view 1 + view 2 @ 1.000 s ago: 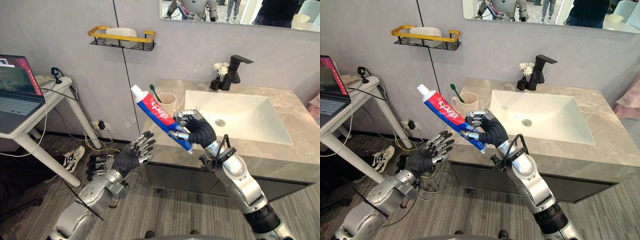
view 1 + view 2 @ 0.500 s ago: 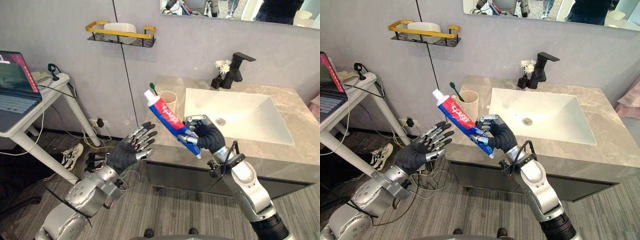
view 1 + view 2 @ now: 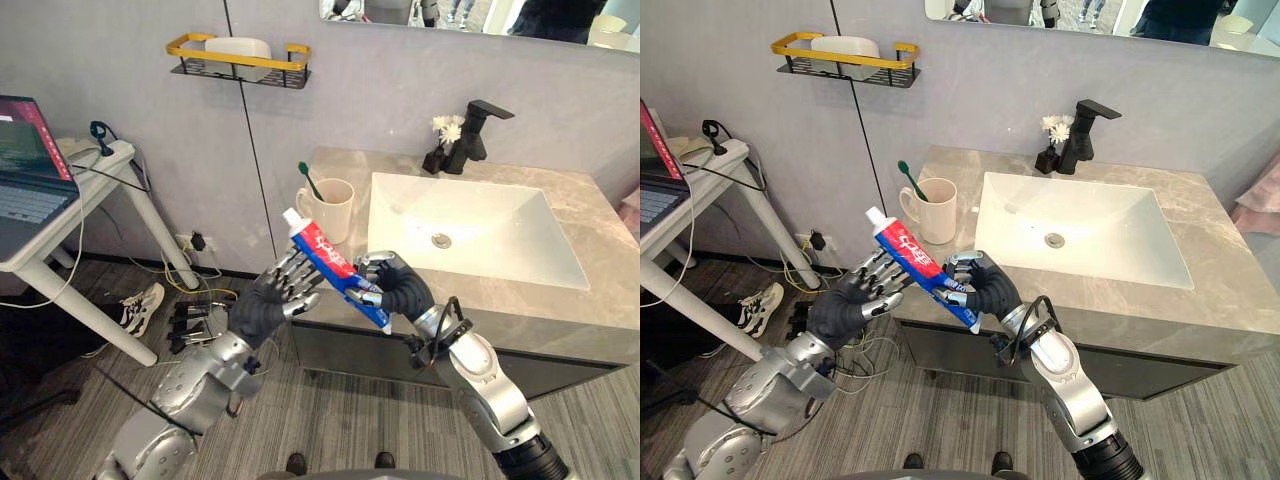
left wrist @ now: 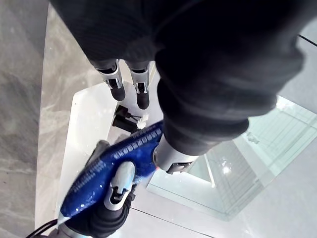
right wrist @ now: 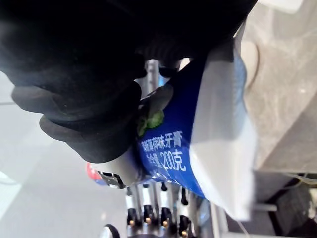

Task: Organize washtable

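Toothpaste tube [image 3: 335,268] hangs just in front of the mug [image 3: 333,208], right hand [image 3: 397,291] curled round its lower end, left hand [image 3: 268,302] spread beside it. Putting it away remains, I'd say.

toothpaste tube [image 3: 330,262] | red-blue, white cap | tilted (cap uppermost) | in right hand [image 3: 402,291]

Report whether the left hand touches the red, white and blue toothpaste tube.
Cannot tell. In the right eye view the left hand overlaps the red, white and blue toothpaste tube in the right hand; neither contact nor gap shows plainly.
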Tool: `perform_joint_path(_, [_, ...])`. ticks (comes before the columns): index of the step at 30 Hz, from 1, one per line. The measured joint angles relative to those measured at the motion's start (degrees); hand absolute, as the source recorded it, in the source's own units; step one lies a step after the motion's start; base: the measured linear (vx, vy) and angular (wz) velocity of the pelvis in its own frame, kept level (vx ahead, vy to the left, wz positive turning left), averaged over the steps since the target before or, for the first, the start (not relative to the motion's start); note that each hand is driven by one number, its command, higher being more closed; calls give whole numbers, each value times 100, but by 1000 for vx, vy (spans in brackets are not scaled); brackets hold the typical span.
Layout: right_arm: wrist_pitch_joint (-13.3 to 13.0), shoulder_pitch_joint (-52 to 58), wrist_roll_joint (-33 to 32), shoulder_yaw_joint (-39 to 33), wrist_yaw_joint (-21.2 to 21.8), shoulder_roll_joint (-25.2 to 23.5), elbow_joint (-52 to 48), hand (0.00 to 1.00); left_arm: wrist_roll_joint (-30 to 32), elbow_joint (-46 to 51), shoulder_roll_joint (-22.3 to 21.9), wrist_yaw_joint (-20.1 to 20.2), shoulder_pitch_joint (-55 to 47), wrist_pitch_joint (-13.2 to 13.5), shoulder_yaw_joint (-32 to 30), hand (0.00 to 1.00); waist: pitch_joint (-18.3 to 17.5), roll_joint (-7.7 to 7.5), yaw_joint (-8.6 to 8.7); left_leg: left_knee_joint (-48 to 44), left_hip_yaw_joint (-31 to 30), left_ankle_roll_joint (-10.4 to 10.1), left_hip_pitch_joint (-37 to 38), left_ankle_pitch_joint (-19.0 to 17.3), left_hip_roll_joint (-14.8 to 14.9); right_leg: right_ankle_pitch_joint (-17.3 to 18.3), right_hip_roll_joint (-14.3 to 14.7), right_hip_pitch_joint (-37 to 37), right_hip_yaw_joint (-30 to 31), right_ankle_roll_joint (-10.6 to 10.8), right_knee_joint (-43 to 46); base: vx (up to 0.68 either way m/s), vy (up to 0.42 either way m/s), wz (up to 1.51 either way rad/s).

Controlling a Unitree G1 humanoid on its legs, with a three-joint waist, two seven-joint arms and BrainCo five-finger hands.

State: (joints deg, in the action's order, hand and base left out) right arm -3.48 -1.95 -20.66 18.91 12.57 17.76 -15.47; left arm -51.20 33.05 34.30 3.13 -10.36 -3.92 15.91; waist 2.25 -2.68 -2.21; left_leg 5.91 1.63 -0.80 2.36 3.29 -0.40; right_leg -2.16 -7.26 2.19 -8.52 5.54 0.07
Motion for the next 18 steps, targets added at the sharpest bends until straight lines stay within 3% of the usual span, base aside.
perform_joint_path(10, [-39,0,64,17,-4,-151,148,100,-286,-371,-598,-204,413,58,479,0,-13,-21,45,0,0,1,1,2,-9,-1,-9,6,1,-2,14,0,0,0])
perform_joint_path(18, [-196,-2,105,120,-17,-168,316,100,-335,-475,-716,-241,740,62,717,0,-32,-49,156,-1,11,4,2,3,-14,-42,-4,6,55,2,23,0,0,-3])
